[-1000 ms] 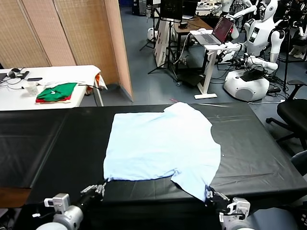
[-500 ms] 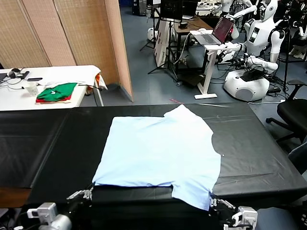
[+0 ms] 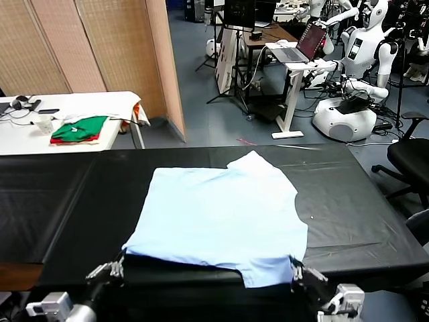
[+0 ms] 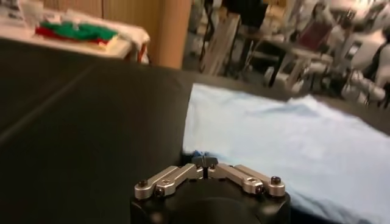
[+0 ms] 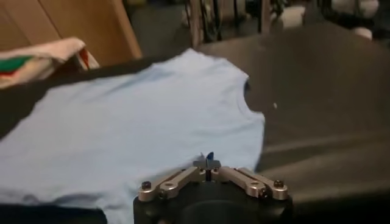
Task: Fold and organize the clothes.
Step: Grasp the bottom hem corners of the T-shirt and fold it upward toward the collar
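We see the pale sky-blue short-sleeved T-shirt (image 3: 221,218) lying flat on the black-covered table (image 3: 60,201), its near side at the table's front edge. Our left gripper (image 3: 112,268) pinches the hem's near corner, and our right gripper (image 3: 300,274) pinches the near sleeve, both pressed together on the cloth.

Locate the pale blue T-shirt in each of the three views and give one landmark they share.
Head view: T-shirt spread on the black table, centre.
Left wrist view: beyond the left gripper.
Right wrist view: beyond the right gripper.
Shared landmark: green-and-red clothes pile.
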Controlling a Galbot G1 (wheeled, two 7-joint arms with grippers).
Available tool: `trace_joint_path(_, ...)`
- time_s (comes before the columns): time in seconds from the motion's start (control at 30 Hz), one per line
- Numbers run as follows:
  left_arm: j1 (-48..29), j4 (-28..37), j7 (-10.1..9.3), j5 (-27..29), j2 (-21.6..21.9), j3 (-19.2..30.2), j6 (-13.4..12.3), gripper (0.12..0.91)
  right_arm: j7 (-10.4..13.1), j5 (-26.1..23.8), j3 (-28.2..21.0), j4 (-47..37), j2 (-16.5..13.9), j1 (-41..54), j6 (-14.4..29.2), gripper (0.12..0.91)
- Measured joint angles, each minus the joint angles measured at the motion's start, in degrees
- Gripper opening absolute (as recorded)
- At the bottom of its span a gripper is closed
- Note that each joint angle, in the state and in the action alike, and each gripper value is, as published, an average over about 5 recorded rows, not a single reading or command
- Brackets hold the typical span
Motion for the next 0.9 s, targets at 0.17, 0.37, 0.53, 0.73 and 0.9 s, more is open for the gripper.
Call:
trace_joint_path(0.17, -5.98, 4.97, -0.07, 2.68, -0.32, 1.96, -0.94, 0.145, -0.17, -0.36, -1.77, -4.97, -1.17, 6.52, 0.01, 0.141)
trace_joint_path(0.37, -11.15, 10.11, 0.0, 5.33, -0.59, 3.67, -1.45, 0.145, -0.66, -1.77, -4.22, -9.58, -1.34, 11.84, 0.05, 0.141)
trace_joint_path(0.53, -14.15, 13.27, 0.0, 6.8, 0.02, 5.0, -1.74, 0.145, -1.01, -2.5, -5.79, -13.04, -1.34, 14.76, 0.12, 0.141)
trace_joint_path(0.73, -16.85, 15.95, -0.17, 7.25, -0.04, 5.8, -1.89, 0.145, -1.85, -2.31, -6.7, -16.03, -1.25, 16.91, 0.06, 0.141)
trace_joint_path(0.9, -18.7, 17.77, -0.36, 7.31, 0.8, 6.54, -1.91, 0.145, -3.31, -0.78, -6.01, -15.68, -1.16, 16.4, -2.71, 0.253)
